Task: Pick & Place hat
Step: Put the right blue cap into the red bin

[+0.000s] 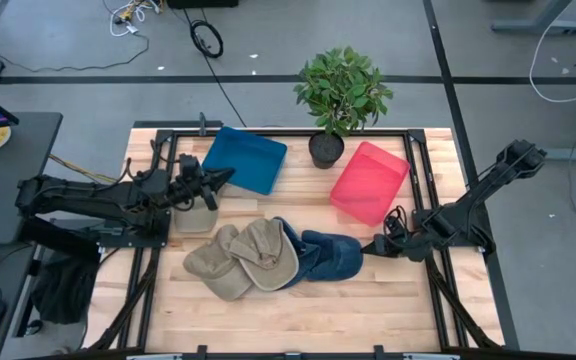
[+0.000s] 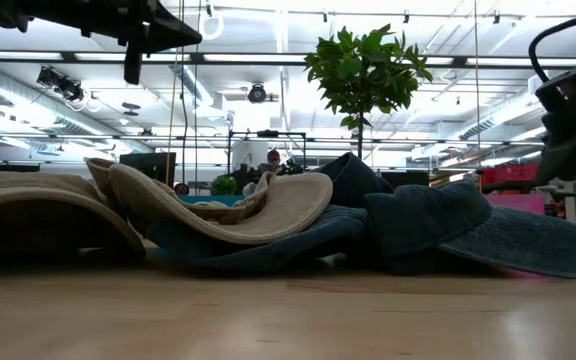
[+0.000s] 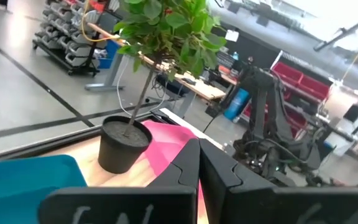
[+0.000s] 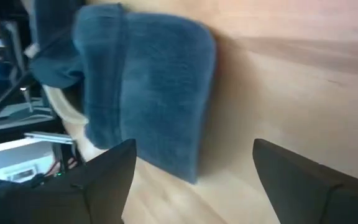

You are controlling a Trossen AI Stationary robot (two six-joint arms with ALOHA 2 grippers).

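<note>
Several hats lie in a heap on the wooden table: two tan ones overlapping, and dark blue ones to their right, resting partly on each other. My right gripper is low at the right end of the heap and open. In the right wrist view a blue brim lies just ahead of the gripper, with the two fingers apart on either side of its near corner and not touching. My left gripper is shut, raised above the table beside the blue tray, holding nothing.
A blue tray and a pink tray sit at the far side of the table with a potted plant between them. A beige object lies under the left arm. Bare wood lies along the near edge.
</note>
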